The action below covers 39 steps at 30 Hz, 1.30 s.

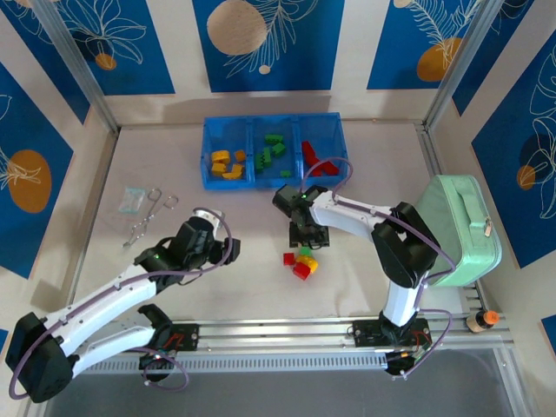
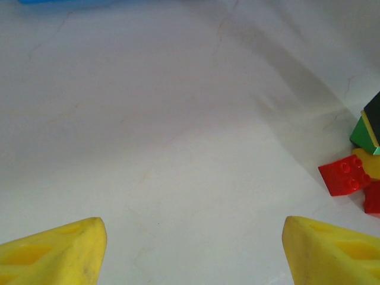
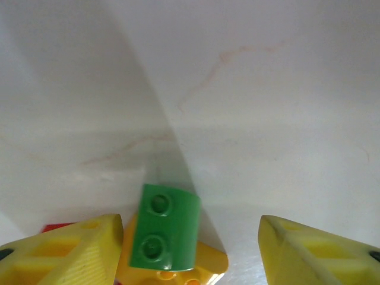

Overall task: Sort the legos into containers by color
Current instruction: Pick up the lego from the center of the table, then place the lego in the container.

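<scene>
Inside right hand (image 3: 189, 234), green lego (image 3: 163, 228), seemingly loose

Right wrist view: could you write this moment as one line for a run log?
right fingers: open, astride green lego on yellow lego | left fingers: open, empty | tray: legos in all three compartments

White arms (image 1: 104, 300), black joints, yellow pincer fingers (image 2: 59, 252)

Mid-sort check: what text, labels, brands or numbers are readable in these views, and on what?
None can be read.
The blue tray, the legos and the mint-green case carry no legible print.
The small clear packet is too small to tell.
The blue wall panels bear leaf and circle patterns, no words.
</scene>
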{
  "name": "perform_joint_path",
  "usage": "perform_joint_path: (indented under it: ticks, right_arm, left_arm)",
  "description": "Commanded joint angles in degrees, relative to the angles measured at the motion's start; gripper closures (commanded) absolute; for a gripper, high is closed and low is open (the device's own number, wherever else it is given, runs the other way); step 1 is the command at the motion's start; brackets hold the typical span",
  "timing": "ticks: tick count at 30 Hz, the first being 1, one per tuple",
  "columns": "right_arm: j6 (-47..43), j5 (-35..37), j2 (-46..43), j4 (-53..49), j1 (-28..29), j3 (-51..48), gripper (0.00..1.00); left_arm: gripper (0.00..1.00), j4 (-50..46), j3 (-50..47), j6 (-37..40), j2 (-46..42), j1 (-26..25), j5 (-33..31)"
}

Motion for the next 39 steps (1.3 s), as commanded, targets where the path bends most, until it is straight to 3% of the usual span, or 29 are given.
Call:
perform_joint_path:
  ticks: [1, 7, 13, 20, 25, 32, 39]
  right_arm:
    - [2.07, -2.61, -1.7, 0.89, 0.53, -1.37, 0.38]
    - [1.55, -3.69, 1.69, 2.68, 0.44, -0.28, 0.43]
    - [1.72, -4.33, 3.72, 3.14, 0.62, 0.24, 0.53]
    - [2.22, -2.87, 3.31, 2.45, 0.94, 0.92, 0.74]
    - [1.0, -0.74, 2.42, 0.41, 0.32, 4.35, 0.77]
    - [-6.41, 0.74, 5.35, -2.02, -3.93, 21.27, 0.77]
    - [-14.98, -0.8, 18.24, -3.44, -8.22, 43.8, 0.76]
  left_arm:
    - [0.22, 1.38, -1.04, -1.68, -0.28, -0.03, 1.48]
    - [0.23, 0.68, -1.11, -1.6, -0.87, -0.07, 0.69]
    - [0.23, -0.07, -1.04, -1.08, -1.5, -0.01, 0.12]
    - [0.23, -0.07, -1.12, -0.56, -1.72, 0.0, -0.41]
    - [0.23, -0.16, -1.22, -0.45, -1.88, 0.07, -0.51]
    - [0.23, -1.36, -0.97, -0.58, -3.34, -0.07, -0.15]
    - [0.23, -4.72, -2.2, -2.05, -7.25, -0.09, 0.16]
